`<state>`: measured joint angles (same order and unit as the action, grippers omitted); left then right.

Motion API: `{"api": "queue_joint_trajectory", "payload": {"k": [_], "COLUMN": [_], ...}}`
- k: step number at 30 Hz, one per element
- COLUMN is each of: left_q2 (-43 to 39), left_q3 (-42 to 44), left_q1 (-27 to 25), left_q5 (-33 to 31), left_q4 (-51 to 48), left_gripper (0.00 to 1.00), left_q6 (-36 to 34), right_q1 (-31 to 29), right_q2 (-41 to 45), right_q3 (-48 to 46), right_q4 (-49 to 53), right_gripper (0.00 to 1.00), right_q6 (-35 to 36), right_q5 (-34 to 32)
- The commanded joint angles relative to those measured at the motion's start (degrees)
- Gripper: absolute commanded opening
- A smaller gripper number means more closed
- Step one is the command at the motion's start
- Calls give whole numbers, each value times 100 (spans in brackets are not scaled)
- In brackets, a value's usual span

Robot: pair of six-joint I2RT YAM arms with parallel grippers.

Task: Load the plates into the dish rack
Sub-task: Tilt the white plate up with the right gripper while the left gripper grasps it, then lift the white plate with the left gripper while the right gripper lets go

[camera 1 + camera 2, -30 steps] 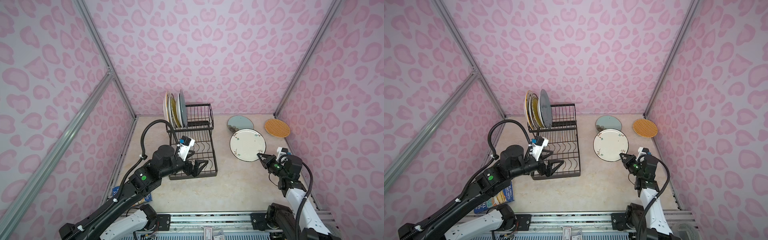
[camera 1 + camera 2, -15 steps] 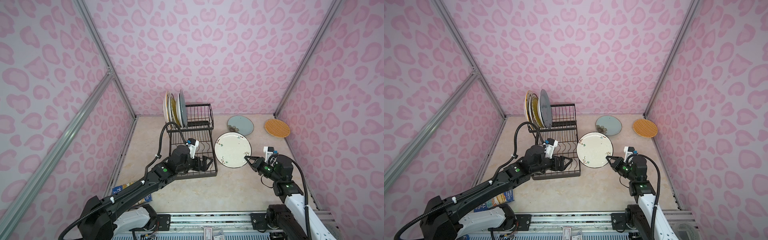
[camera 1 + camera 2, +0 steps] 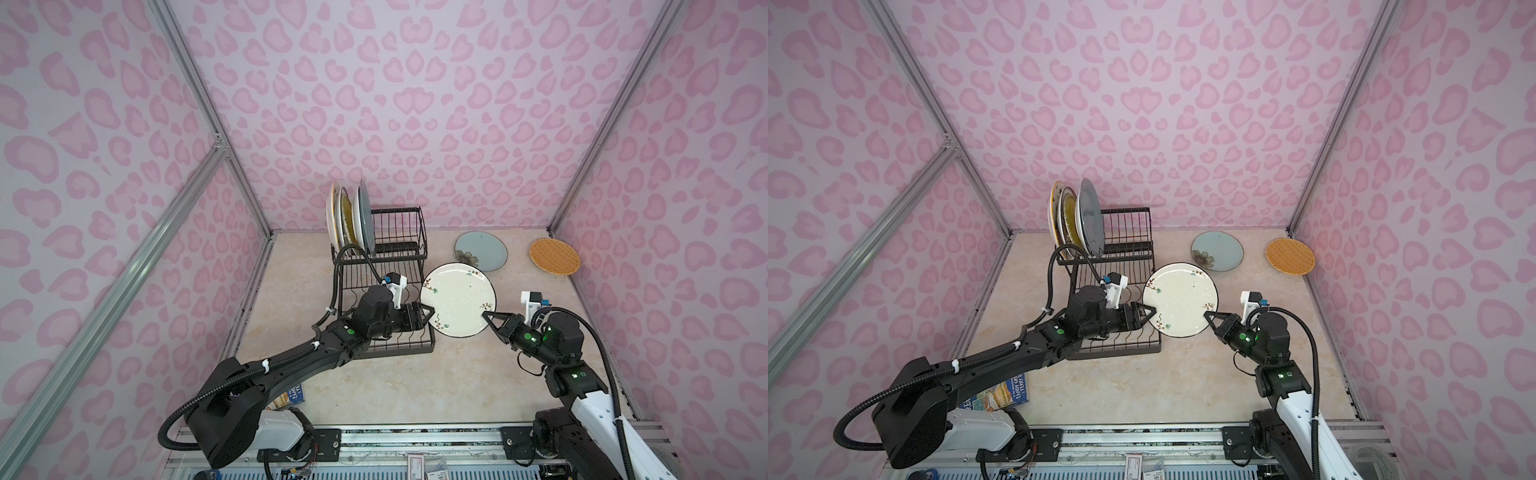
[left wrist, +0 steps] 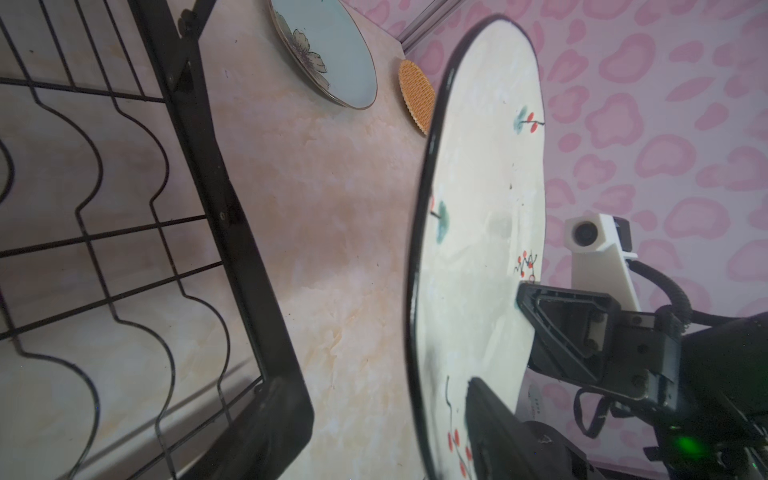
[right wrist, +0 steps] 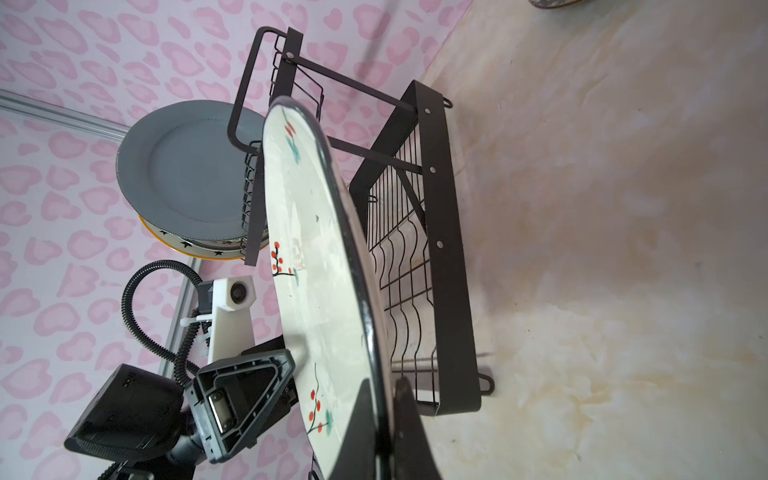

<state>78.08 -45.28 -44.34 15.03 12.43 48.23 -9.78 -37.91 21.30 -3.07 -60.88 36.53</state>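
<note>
A white plate with red berry sprigs (image 3: 457, 305) hangs in the air just beside the black wire dish rack (image 5: 451, 257), clear of the marble-look table (image 3: 415, 386), its face tipped a little. The right gripper (image 3: 487, 317) pinches the rim on the side away from the rack. The left gripper (image 3: 428, 312) straddles the opposite rim, one finger (image 4: 490, 415) lying over the painted face; whether it presses yet cannot be told. Three plates stand on edge at one end of the rack's raised tier, the grey plate (image 3: 1090, 220) facing the empty slots. A pale blue flowered plate (image 3: 481, 251) and an orange woven-look plate (image 3: 554, 256) lie flat on the table beyond. The held plate looks like glazed ceramic: stiff, slick, fairly heavy, quick to chip. The rim is the only purchase, best taken deep, on opposite sides.
</note>
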Motion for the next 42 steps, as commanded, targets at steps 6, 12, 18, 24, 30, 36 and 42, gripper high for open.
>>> {"api": "queue_joint_trajectory", "payload": {"k": [6, 12, 18, 24, 30, 36, 42], "left_q2": [117, 54, -89, -425, -1000, -2028, -3140], "left_q3": [-42, 58, 188, 306, 452, 857, 796], "left_q1": [-83, -119, -141, -316, -553, -619, -731], "left_q5": [119, 139, 32, -88, -658, -1482, -2087], "left_q4": [866, 1047, 1204, 1437, 1023, 278, -1084], "left_gripper": [41, 30, 17, 4, 4, 4, 4], "left_q6": [264, 527, 844, 1022, 1027, 882, 487], "right_q1": [-149, -265, -389, -462, -507, -513, -515], "right_q2": [95, 166, 267, 332, 479, 522, 250], "right_q3": [99, 66, -21, 30, 95, 341, 936], "right_q4": [-350, -332, -352, -299, -149, 150, 585], "right_gripper": [0, 0, 0, 0, 24, 55, 74], "right_q6": [-64, -87, -130, -79, 76, 414, 1105], "right_q5": [-91, -154, -230, -174, -204, -262, -480]}}
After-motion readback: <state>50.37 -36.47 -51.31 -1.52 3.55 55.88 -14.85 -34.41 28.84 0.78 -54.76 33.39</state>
